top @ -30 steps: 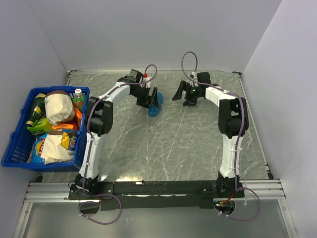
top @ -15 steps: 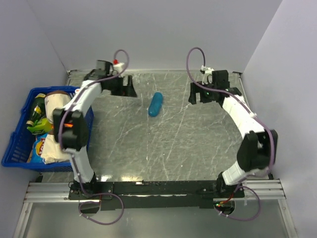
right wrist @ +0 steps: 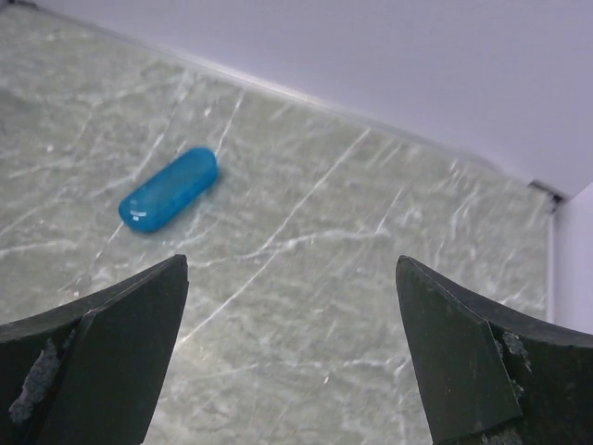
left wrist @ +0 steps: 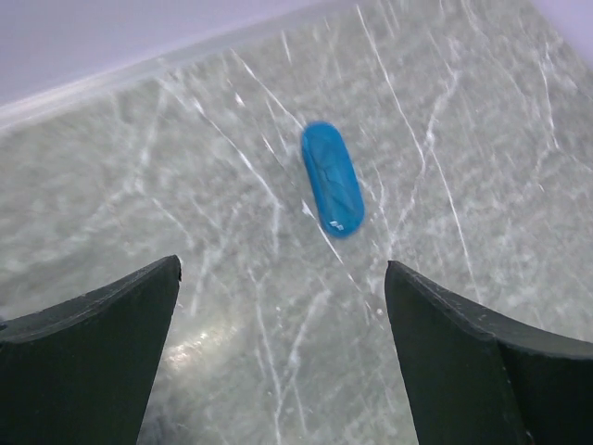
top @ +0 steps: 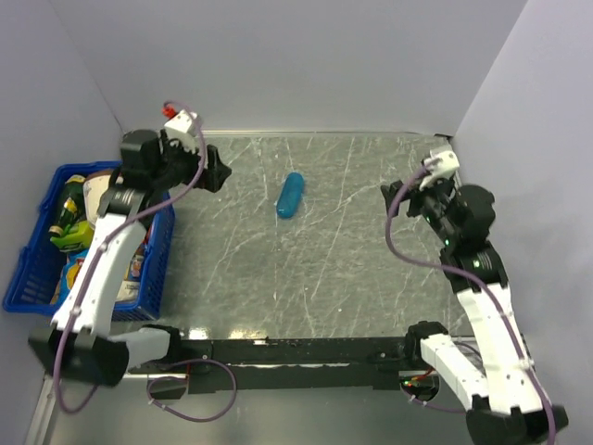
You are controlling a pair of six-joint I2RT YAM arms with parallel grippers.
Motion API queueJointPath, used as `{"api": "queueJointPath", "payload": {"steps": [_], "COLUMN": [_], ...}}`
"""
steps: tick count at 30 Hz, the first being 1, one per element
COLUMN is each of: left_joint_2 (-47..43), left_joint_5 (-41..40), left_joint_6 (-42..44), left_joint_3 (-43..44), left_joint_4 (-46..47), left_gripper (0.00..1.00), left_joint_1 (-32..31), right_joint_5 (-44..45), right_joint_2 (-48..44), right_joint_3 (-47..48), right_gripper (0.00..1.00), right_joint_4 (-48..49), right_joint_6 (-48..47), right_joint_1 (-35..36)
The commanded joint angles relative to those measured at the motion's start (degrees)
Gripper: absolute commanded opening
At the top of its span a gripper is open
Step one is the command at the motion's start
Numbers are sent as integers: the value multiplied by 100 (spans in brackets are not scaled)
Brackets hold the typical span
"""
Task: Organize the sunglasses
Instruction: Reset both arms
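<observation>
The left gripper (left wrist: 283, 269) and right gripper (right wrist: 290, 264) hang empty, jaws spread wide, well apart from the closed blue oblong plastic case (top: 291, 196) lying on the grey marbled table (top: 352, 269); the sunglasses show in no view.

Blue case (left wrist: 332, 178) contents too blurred to tell

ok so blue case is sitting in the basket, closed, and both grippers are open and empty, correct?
Not quite. The blue case lies closed on the table, well apart from the basket, as the top external view shows. The rest holds: the left gripper and right gripper are both open and empty.
</observation>
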Motion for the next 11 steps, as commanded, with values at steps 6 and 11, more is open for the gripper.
{"api": "queueJointPath", "payload": {"steps": [6,11], "left_joint_2": [-959,-959], "left_joint_5": [-546,-466], "left_joint_6": [321,313], "left_joint_3": [-716,-839], "left_joint_4": [812,943], "left_gripper": [96,96], "left_joint_1": [7,7], "right_joint_5": [-22,189], "right_joint_2": [-545,-615], "right_joint_3": [-582,-687], "right_gripper": [100,100], "right_joint_4": [671,812], "right_joint_6": [-79,-122], "right_joint_1": [-8,-17]}}
